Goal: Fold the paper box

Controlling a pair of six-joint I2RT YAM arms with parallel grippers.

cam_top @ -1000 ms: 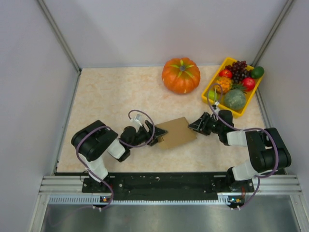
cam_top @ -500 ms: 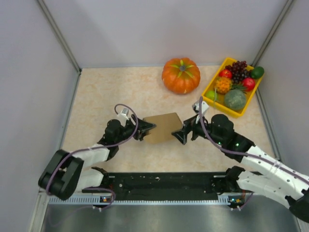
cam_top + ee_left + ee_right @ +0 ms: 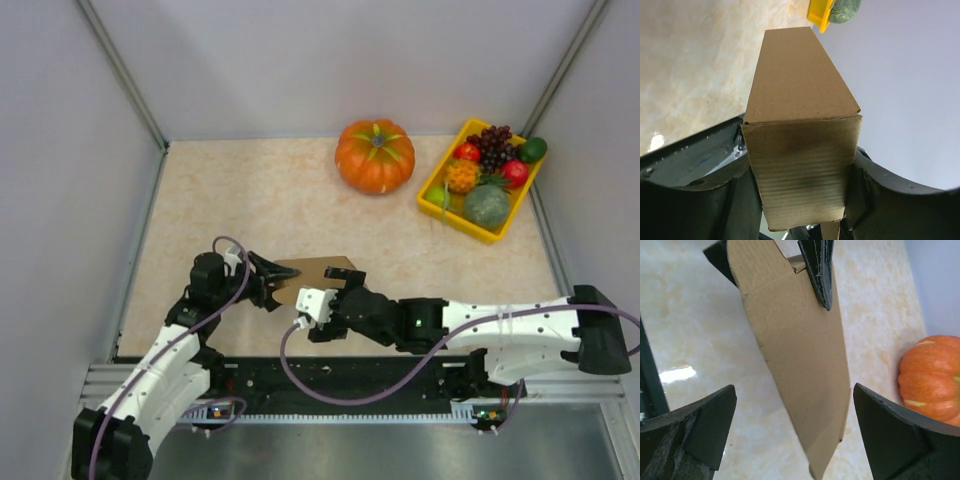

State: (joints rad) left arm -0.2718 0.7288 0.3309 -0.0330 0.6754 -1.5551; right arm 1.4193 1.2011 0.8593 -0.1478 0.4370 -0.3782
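Left fingers (image 3: 880, 195) part-closed, clamping one end of the paper box (image 3: 318, 270). Right fingers (image 3: 695, 430) now fully spread, straddling box w/o contact; a sec ago they were narrower. Box has shifted from mid-worktop (image 3: 250, 200) toward the left, btwn both arms. Judgement: right repositioning for new grip; folding incomplete.

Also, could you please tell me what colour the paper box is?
The paper box is plain brown, with no print; the left wrist view shows it best.
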